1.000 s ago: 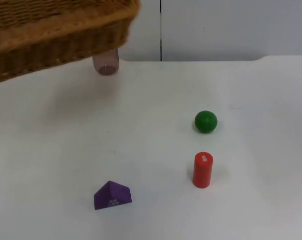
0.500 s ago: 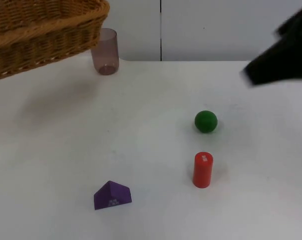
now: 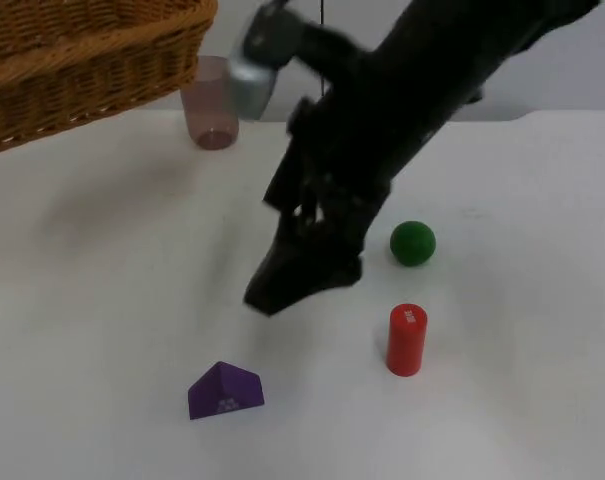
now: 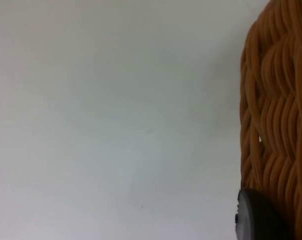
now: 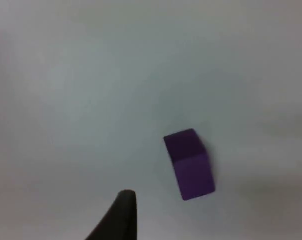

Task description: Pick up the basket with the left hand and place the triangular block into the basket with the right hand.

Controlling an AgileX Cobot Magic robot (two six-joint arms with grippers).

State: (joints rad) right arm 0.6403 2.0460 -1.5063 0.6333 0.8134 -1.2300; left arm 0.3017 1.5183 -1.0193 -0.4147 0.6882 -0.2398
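The woven wicker basket hangs in the air over the table's far left corner. My left gripper is shut on its rim; one black fingertip presses against the weave in the left wrist view. The purple triangular block lies on the table near the front, left of centre. My right gripper has swung in over the middle of the table and hovers a little behind and to the right of the block. The block lies ahead in the right wrist view, apart from the gripper.
A green ball and an upright red cylinder stand right of the right arm, close to it. A translucent purple cup stands at the back beside the basket. The white table ends at the grey wall.
The right arm swept in from the upper right to the middle of the table, toward the purple block. The basket drifted left earlier and has since held still.
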